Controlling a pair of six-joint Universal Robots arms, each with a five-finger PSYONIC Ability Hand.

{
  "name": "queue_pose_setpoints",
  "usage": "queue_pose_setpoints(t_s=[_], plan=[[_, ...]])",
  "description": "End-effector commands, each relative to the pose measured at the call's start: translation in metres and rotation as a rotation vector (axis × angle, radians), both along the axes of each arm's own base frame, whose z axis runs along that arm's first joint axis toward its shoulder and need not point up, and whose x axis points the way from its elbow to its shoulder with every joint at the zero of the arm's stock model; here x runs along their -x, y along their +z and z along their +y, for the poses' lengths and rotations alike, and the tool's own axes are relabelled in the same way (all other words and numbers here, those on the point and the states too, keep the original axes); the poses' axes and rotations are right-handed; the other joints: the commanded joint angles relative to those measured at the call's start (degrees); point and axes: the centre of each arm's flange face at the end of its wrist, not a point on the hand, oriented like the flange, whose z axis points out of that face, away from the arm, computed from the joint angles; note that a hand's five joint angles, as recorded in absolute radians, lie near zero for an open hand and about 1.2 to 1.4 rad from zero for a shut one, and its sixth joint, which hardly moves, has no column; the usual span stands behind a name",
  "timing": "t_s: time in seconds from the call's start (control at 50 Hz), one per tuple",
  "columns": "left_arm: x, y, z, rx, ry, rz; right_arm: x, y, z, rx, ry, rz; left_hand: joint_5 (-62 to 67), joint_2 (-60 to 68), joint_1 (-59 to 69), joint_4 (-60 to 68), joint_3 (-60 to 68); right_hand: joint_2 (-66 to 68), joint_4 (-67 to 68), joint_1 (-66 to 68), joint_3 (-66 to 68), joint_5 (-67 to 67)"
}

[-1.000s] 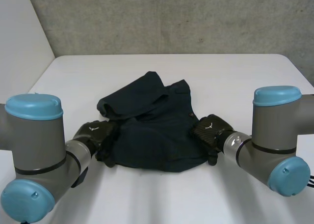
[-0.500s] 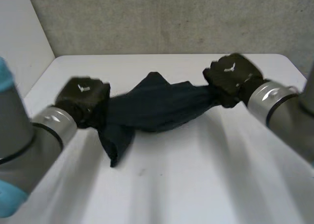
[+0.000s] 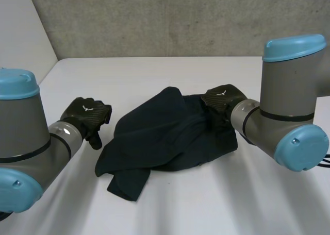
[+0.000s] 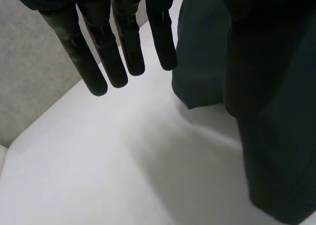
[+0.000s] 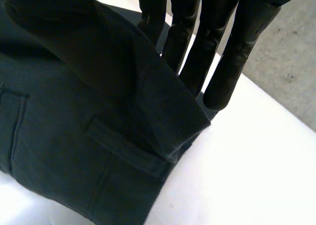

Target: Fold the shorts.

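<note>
1 pair of dark shorts [image 3: 165, 134] lies bunched mid-table. 2 hands: the left hand [image 3: 85, 116], at the shorts' 9 o'clock and apart from them, has straight, spread fingers. The right hand [image 3: 220, 100], at 3 o'clock, pinches their edge between thumb and fingers. 1 white table [image 3: 154, 72], with a grey concrete wall [image 3: 180, 18] at 12 o'clock.

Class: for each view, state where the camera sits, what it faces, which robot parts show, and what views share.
Head view: between the arms, looking down at the table; left robot hand, right robot hand show.
Left wrist view: on that wrist, along its robot hand's straight fingers, beside the shorts.
Right wrist view: on that wrist, its robot hand at the shorts' waistband.
Shared: shorts.
</note>
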Motion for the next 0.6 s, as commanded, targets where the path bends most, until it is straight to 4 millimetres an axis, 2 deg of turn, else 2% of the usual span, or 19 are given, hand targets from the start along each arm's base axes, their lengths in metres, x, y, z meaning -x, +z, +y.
queue_pose_setpoints(t_s=[0.02, 0.18, 0.28, 0.48, 0.6], plan=[[-0.008, 0.004, 0.018, -0.065, 0.056, 0.144, -0.003, 0.003, -0.004, -0.037, -0.047, -0.102, 4.2, 3.7, 3.5, 3.8, 3.6, 12.9, 11.9, 24.3, 11.8, 13.9], [-0.010, -0.014, 0.028, -0.169, 0.071, 0.208, -0.002, 0.015, -0.008, -0.054, -0.082, -0.203, 5.5, 5.0, 4.8, 5.2, 4.9, 12.9, 11.9, 24.3, 11.8, 13.9], [-0.018, -0.021, 0.021, -0.195, 0.125, 0.244, -0.002, 0.014, -0.006, -0.063, -0.074, -0.206, 5.4, 4.9, 4.6, 5.0, 4.8, 12.9, 11.9, 24.3, 11.8, 13.9], [-0.022, -0.052, 0.007, -0.297, 0.199, 0.266, -0.001, 0.009, -0.005, -0.079, -0.077, -0.198, 4.9, 4.4, 4.1, 4.5, 4.3, 12.9, 11.9, 24.3, 11.8, 13.9], [-0.027, -0.058, 0.006, -0.318, 0.220, 0.261, -0.001, 0.008, -0.006, -0.068, -0.076, -0.204, 4.0, 3.5, 3.3, 3.6, 3.4, 12.9, 11.9, 24.3, 11.8, 13.9]])
